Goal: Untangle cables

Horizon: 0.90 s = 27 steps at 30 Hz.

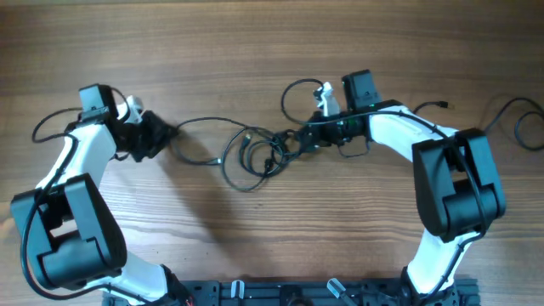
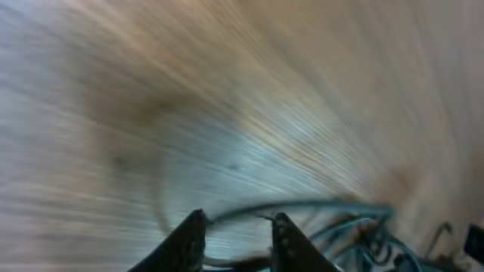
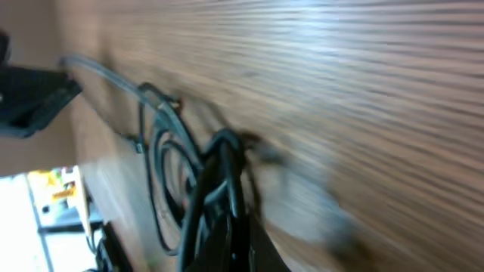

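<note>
The cables (image 1: pixel 255 153) lie as a loose tangle of thin black loops in the middle of the table. One strand (image 1: pixel 204 121) runs left from the tangle to my left gripper (image 1: pixel 168 133). In the left wrist view, that gripper (image 2: pixel 238 219) has its fingers apart; a strand (image 2: pixel 302 204) crosses just past the tips, and the tangle (image 2: pixel 363 234) lies to the right. My right gripper (image 1: pixel 299 138) sits at the tangle's right edge. In the right wrist view, it (image 3: pixel 229 162) is shut on a bunch of strands, with cable loops (image 3: pixel 162 174) hanging to its left.
A thin black loop (image 1: pixel 299 89) lies behind the right gripper. More black wire (image 1: pixel 518 119) and a small plug end (image 1: pixel 440 105) lie at the far right. The arms' base rail (image 1: pixel 323 293) runs along the front edge.
</note>
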{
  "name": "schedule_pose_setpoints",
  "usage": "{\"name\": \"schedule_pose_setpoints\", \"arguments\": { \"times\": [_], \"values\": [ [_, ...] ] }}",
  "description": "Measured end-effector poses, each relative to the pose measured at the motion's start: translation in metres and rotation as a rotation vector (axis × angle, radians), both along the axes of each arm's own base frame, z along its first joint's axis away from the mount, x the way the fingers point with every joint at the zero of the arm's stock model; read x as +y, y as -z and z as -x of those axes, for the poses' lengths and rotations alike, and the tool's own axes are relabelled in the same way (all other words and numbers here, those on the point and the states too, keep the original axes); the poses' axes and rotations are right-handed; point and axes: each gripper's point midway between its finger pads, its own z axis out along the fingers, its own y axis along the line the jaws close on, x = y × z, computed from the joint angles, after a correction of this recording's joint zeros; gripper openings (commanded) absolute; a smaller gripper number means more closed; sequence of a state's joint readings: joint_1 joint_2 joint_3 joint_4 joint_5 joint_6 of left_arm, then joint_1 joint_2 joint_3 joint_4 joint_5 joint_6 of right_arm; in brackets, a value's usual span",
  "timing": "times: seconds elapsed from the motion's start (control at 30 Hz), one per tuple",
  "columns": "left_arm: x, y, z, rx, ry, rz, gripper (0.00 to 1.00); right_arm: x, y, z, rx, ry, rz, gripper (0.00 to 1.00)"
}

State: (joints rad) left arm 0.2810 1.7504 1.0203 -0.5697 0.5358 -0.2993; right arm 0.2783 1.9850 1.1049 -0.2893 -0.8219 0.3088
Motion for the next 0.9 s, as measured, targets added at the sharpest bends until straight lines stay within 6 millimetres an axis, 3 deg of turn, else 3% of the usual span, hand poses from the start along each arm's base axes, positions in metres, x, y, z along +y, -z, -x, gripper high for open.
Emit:
{"name": "schedule_pose_setpoints", "arguments": {
  "times": [0.07, 0.1, 0.13, 0.23, 0.37, 0.5, 0.57, 0.67, 0.73, 0.8, 0.9],
  "values": [
    [-0.029, -0.007, -0.004, -0.057, 0.122, 0.037, 0.54, 0.019, -0.007, 0.003, -0.048, -0.050, -0.034, 0.06],
    [-0.041, -0.009, -0.004, -0.076, 0.168, 0.043, 0.54, 0.028, -0.009, 0.005, -0.068, -0.072, -0.046, 0.24],
    [-0.054, -0.011, -0.005, -0.096, 0.214, 0.051, 0.54, 0.034, -0.010, 0.007, -0.079, -0.089, -0.051, 0.36],
    [-0.083, -0.014, -0.006, -0.131, 0.308, 0.059, 0.54, 0.034, -0.005, 0.002, -0.115, -0.075, -0.001, 0.64],
    [-0.112, -0.016, -0.004, -0.157, 0.395, 0.064, 0.54, 0.022, 0.004, -0.015, -0.166, -0.017, 0.083, 0.73],
    [-0.123, -0.017, -0.002, -0.161, 0.423, 0.066, 0.53, 0.019, -0.002, -0.021, -0.150, 0.006, 0.119, 0.72],
    [-0.123, -0.017, -0.002, -0.160, 0.422, 0.066, 0.52, 0.018, -0.025, -0.024, -0.148, 0.023, 0.130, 0.70],
    [-0.122, -0.017, -0.002, -0.160, 0.422, 0.065, 0.52, 0.018, -0.052, -0.021, -0.151, 0.038, 0.124, 0.50],
    [-0.123, -0.017, -0.002, -0.160, 0.422, 0.066, 0.51, 0.022, -0.049, -0.006, -0.109, 0.010, 0.144, 0.31],
    [-0.123, -0.017, -0.002, -0.164, 0.422, 0.065, 0.50, 0.042, -0.046, 0.014, -0.112, -0.068, 0.161, 0.28],
    [-0.122, -0.017, -0.002, -0.162, 0.419, 0.066, 0.50, 0.062, -0.039, 0.026, -0.182, -0.125, 0.232, 0.21]
  ]
}}
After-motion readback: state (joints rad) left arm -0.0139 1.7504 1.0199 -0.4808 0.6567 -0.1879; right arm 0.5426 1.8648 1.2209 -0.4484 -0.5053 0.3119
